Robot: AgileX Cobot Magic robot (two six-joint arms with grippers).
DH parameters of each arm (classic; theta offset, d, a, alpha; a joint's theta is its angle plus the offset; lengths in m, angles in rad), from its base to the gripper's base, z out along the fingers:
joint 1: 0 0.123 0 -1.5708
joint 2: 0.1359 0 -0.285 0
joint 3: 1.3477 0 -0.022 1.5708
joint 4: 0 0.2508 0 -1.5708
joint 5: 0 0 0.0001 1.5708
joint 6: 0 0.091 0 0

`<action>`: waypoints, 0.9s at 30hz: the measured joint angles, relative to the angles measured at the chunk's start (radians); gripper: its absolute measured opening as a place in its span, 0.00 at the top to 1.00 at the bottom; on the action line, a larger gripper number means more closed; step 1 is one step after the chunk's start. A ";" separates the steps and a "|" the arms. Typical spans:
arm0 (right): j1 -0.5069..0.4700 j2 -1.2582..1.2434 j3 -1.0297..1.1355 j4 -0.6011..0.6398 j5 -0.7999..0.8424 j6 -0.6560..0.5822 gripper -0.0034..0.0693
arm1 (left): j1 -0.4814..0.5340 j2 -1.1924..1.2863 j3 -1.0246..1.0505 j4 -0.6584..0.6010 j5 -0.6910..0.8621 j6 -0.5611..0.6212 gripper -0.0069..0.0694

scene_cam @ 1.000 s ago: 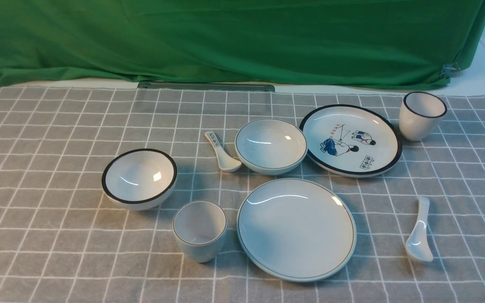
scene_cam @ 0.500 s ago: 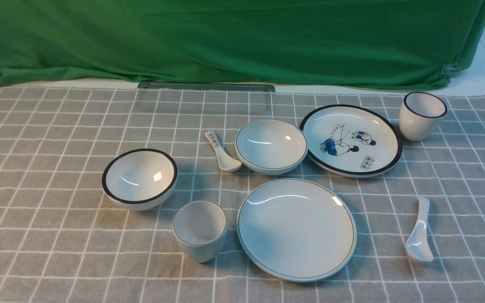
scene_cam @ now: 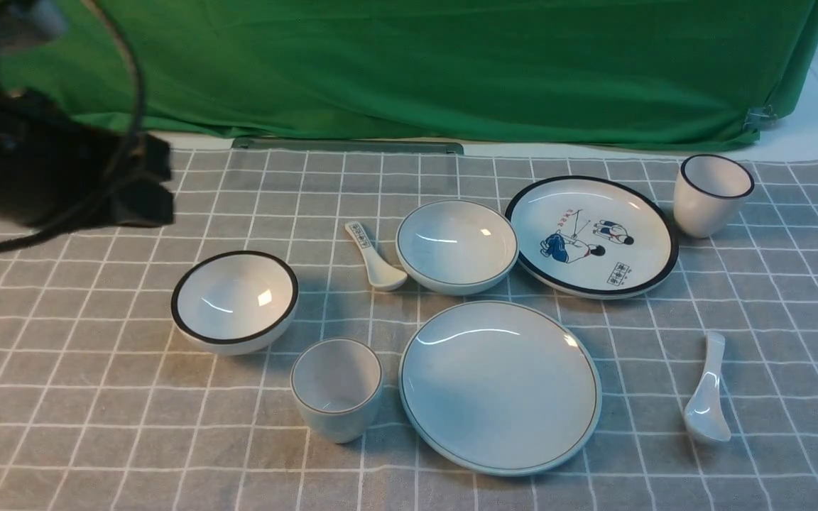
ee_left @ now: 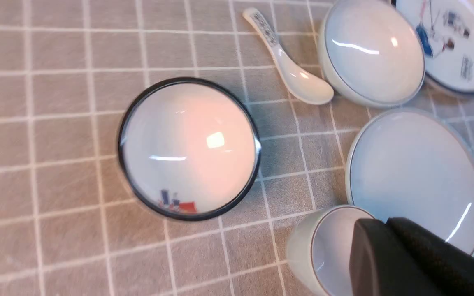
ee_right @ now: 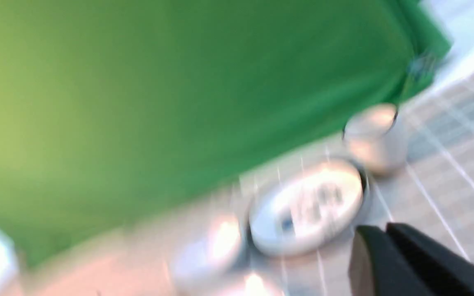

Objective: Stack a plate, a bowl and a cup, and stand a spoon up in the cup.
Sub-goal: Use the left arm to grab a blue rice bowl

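And here comes my left arm (scene_cam: 61,156) into view, left gripper (ee_left: 381,222) and right gripper (ee_right: 379,228) both closed!

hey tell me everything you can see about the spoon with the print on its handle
The printed spoon is a short soup spoon, glossy white and ceramic-looking, with a small block of dark print at the end of its straight handle and a rounded oval bowl part. It lies on the checked cloth, hollow side up, handle end pointing away from the robot and a little left. Its tip comes right beside the thin-rimmed bowl; whether they touch is hard to tell. No gripper holds it.
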 joint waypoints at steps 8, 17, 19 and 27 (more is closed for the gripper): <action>0.207 0.345 -0.366 -0.020 0.525 -0.236 0.92 | -0.202 0.386 -0.397 0.131 0.059 -0.136 0.91; 0.247 0.606 -0.382 -0.074 0.629 -0.284 0.92 | -0.203 0.782 -0.850 0.090 0.222 -0.158 0.91; 0.247 0.624 -0.382 -0.074 0.607 -0.291 0.92 | -0.203 0.841 -0.913 0.090 0.230 -0.159 0.90; 0.247 0.637 -0.386 -0.075 0.539 -0.297 0.92 | -0.203 0.972 -0.989 0.128 0.219 -0.185 0.77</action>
